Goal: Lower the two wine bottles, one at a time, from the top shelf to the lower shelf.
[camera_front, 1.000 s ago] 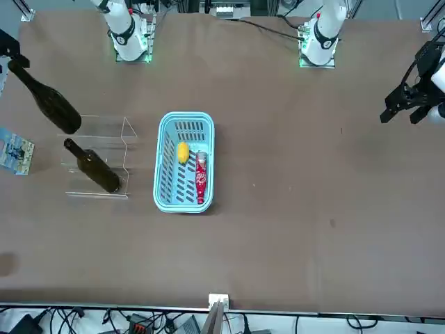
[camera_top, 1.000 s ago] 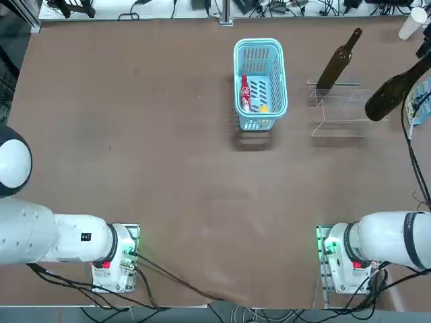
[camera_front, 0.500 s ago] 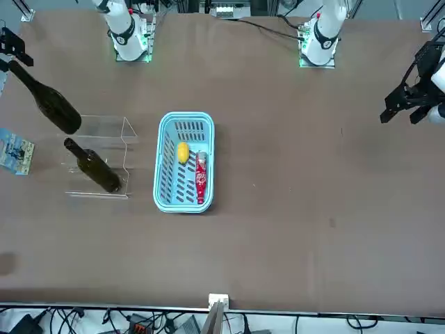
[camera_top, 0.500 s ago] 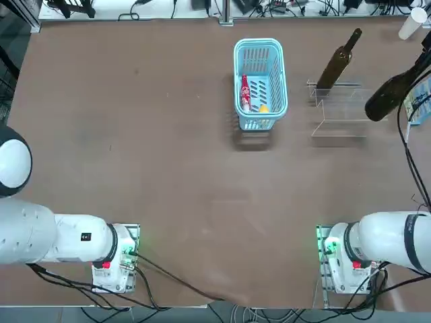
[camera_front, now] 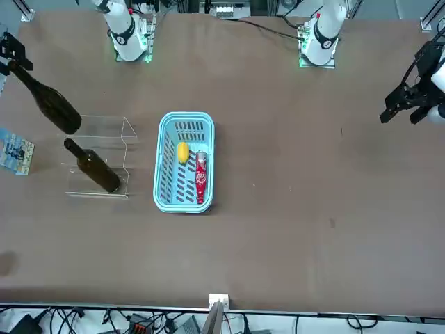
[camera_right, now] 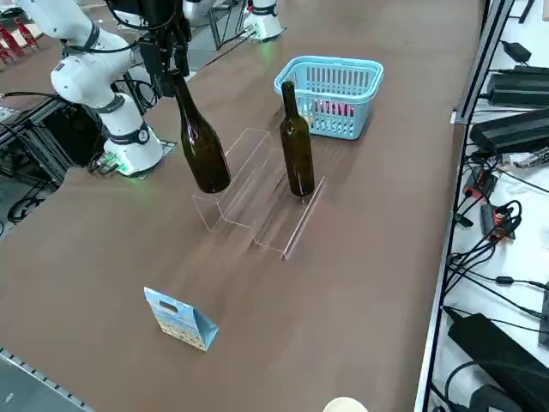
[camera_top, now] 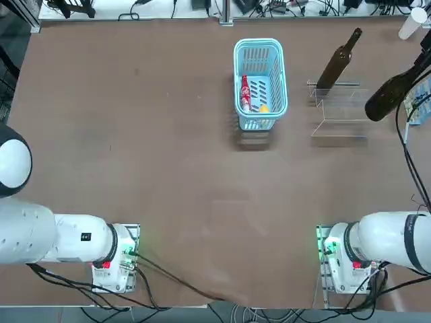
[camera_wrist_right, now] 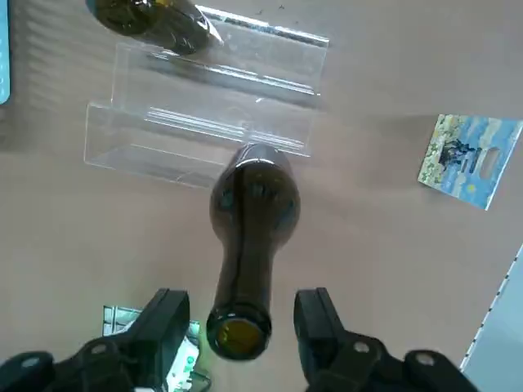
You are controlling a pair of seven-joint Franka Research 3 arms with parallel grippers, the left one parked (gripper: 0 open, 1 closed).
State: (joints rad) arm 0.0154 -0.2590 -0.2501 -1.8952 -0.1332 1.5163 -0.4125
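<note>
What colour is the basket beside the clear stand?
Light blue; the basket shows best in the front view.

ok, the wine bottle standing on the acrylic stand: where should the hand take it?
Probably by the slim neck of the standing bottle, just under the mouth, with the hand coming down from above. It stands upright on the stand, the neck is free all round, and the body is much wider. The right hand is about to take the other bottle by its neck the same way.
</note>
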